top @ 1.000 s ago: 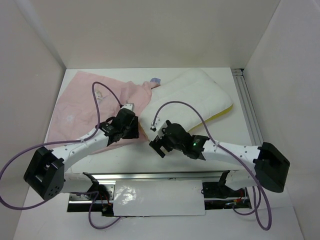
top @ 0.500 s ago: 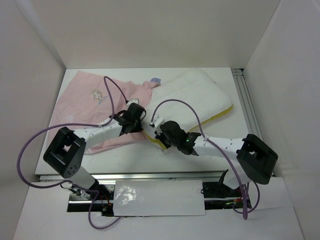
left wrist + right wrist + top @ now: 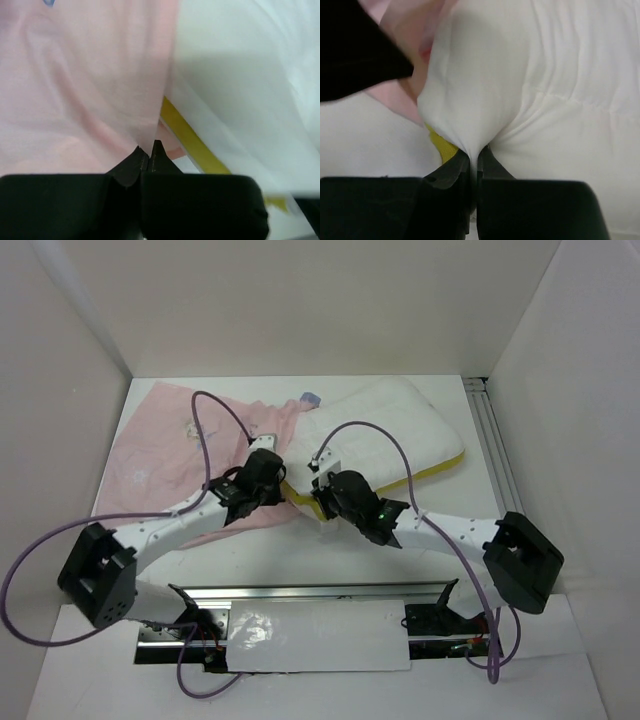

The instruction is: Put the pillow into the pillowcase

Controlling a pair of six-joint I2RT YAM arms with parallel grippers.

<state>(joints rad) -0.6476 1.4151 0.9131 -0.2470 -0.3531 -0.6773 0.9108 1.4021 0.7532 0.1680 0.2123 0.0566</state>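
Both arms now reach further inward. The left fingers clench the soft thin pink fabric pillowcase by its hem, and the right fingers pinch the light puffy white yellow-piped pillow by its corner.
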